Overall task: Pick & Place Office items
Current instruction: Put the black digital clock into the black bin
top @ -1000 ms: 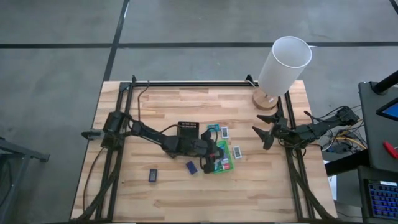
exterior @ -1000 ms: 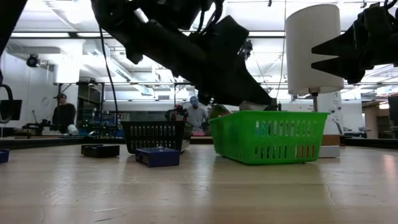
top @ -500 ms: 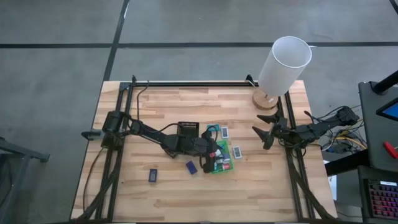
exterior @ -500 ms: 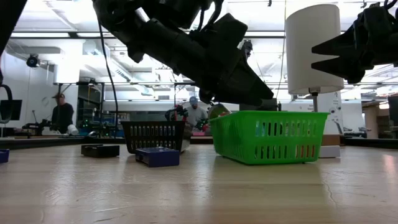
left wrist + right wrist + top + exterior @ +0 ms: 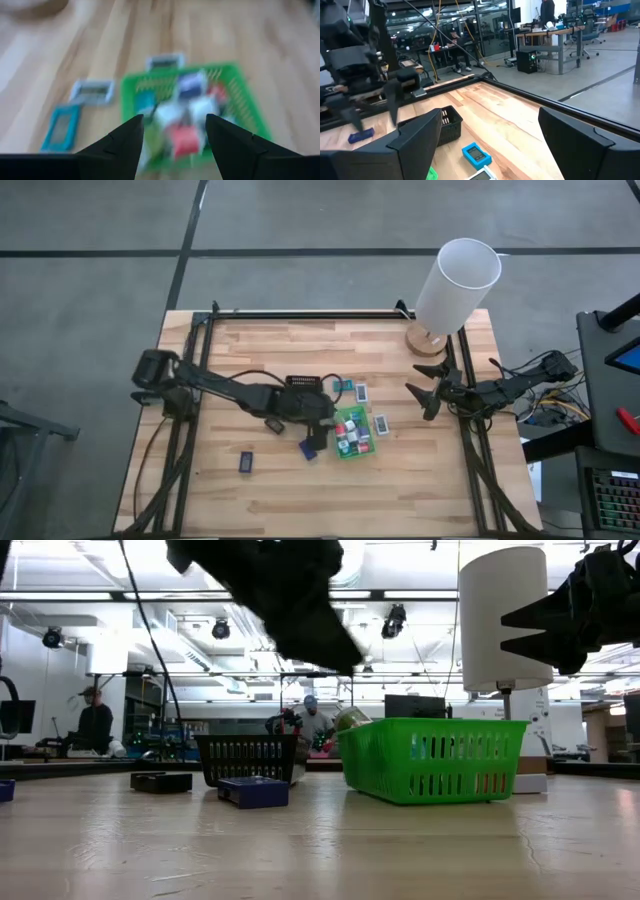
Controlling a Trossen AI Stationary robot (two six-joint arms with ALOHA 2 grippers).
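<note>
Office items point(image 5: 352, 434) heaped in green tray point(image 5: 340, 418), no common axis.

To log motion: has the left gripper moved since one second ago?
Yes. The left gripper has pulled back off the green tray, toward the black tray, jaws open.
</note>
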